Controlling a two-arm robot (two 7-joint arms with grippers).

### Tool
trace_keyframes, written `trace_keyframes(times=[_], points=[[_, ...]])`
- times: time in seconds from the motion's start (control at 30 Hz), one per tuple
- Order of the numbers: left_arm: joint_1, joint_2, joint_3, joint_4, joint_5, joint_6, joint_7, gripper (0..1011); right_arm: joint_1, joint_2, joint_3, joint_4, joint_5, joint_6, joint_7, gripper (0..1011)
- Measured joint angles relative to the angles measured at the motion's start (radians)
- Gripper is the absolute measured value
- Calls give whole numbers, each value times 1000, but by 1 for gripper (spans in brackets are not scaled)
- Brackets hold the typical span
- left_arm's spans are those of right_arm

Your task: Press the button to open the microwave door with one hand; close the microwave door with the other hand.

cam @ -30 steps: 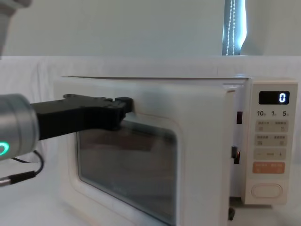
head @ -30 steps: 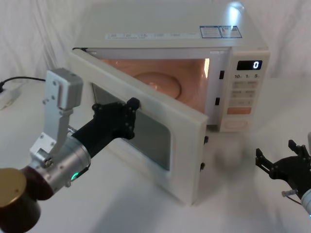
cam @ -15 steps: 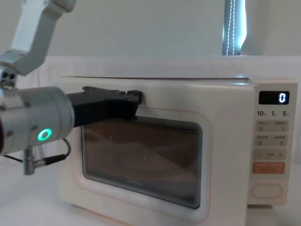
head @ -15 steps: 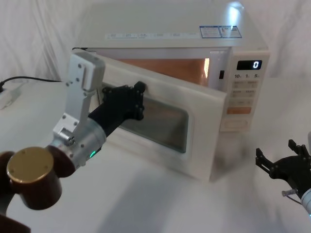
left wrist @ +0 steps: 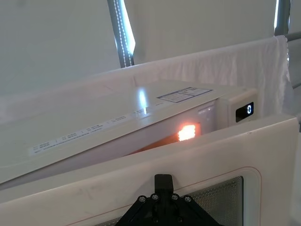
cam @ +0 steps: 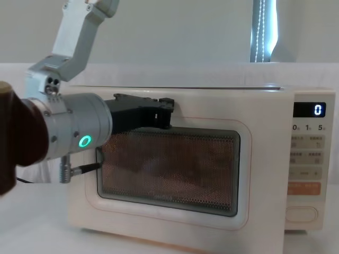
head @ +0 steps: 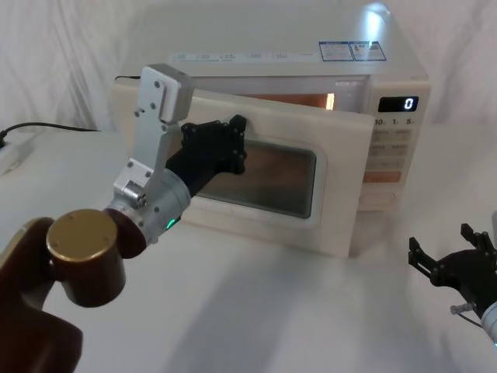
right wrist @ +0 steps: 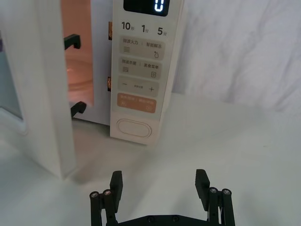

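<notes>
Pressing: left black blocky end effector [head: 233, 144] against large cream microwave door [head: 342, 186], upper edge; fingers shut, seemingly holding nothing.
Door: slightly ajar.
Right end effector [right wrist: 160, 193]: spread wide, empty, near wide cream pill-shaped button [right wrist: 135, 128].

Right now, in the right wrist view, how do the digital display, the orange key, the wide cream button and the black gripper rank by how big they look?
1. Right gripper, though it is nearest the camera, so that may flatter it.
2. Button, orange key and digital display look too close to rank; the display is cut off by the picture's edge.
</notes>
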Motion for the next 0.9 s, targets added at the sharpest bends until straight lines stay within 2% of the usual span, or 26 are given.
trace_keyframes(times=[0.47, 0.9], points=[[-57, -47, 0, 94, 46, 1, 2, 0, 0, 0, 0, 0, 0, 0, 0, 1002], [-101, -91, -23, 157, 68, -18, 13, 0, 0, 0, 0, 0, 0, 0, 0, 1002]])
